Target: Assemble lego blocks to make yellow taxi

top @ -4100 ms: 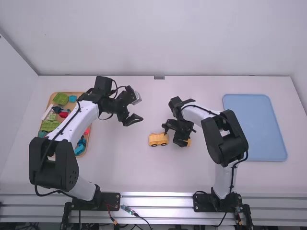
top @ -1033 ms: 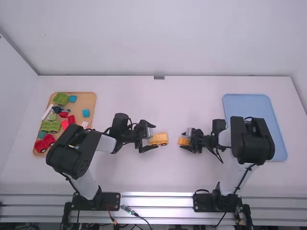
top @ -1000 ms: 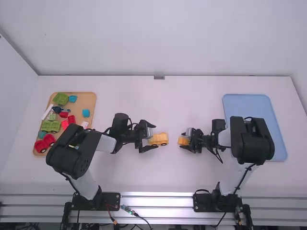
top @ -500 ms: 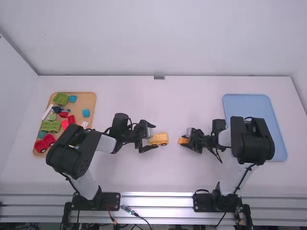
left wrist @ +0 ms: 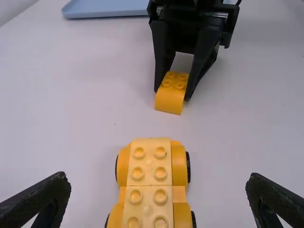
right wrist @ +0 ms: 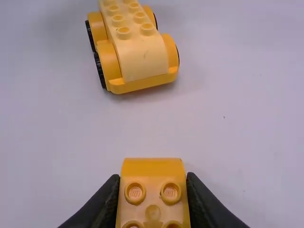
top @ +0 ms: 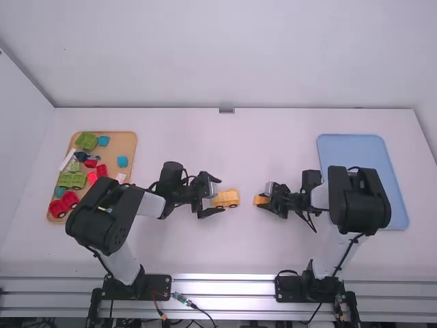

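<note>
The yellow car base point(top: 226, 198) stands on the table between the arms, two rows of light studs along its top. My left gripper point(top: 217, 199) is open around its near end; in the left wrist view the left gripper point(left wrist: 158, 190) has its fingers wide apart on either side of the car point(left wrist: 149, 164), not touching it. My right gripper point(top: 261, 201) is shut on an orange-yellow block point(top: 259, 200) right of the car. In the right wrist view the right gripper point(right wrist: 153, 190) pinches this curved-front studded block point(right wrist: 152, 167), with the car point(right wrist: 137, 50) apart from it.
At the left, a wooden tray point(top: 125, 143) holds several green, red and blue pieces, partly behind the left arm. A light-blue tray point(top: 358, 181) lies at the right, partly behind the right arm. Bare white table lies beyond both grippers.
Both arms have come to opposite sides of the car, the left from the wooden tray's side. In the last second the right gripper has turned slightly with the block; the left arm has kept still.
</note>
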You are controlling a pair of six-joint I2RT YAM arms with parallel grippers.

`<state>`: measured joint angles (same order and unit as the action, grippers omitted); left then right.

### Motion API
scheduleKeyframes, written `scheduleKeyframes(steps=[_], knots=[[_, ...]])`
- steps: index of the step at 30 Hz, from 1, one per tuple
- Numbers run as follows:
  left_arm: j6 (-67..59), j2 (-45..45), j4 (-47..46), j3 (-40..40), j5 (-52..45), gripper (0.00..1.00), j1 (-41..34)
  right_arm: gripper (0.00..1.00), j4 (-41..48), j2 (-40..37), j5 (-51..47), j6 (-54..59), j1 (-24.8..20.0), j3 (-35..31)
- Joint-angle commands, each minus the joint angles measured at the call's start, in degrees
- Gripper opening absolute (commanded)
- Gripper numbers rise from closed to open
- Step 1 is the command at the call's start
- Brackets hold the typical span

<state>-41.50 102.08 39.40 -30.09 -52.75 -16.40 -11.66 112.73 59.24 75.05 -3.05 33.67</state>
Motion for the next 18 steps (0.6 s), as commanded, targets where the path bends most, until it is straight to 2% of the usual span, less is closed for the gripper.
scheduleKeyframes(steps=[1,14,18], knots=[[0.36,2.05,0.94,-0.26,-0.37,0.99,-0.48,0.26,0.11,0.85,0.98,-0.22,0.35,-0.28],[3.98,9.35,9.92,-0.46,0.6,0.99,-1.22,0.24,0.09,0.85,2.34,-0.2,0.44,-0.24],[5.05,12.81,9.57,-3.06,2.08,0.99,-2.47,0.24,0.11,0.85,2.43,-0.24,0.42,-0.26]])
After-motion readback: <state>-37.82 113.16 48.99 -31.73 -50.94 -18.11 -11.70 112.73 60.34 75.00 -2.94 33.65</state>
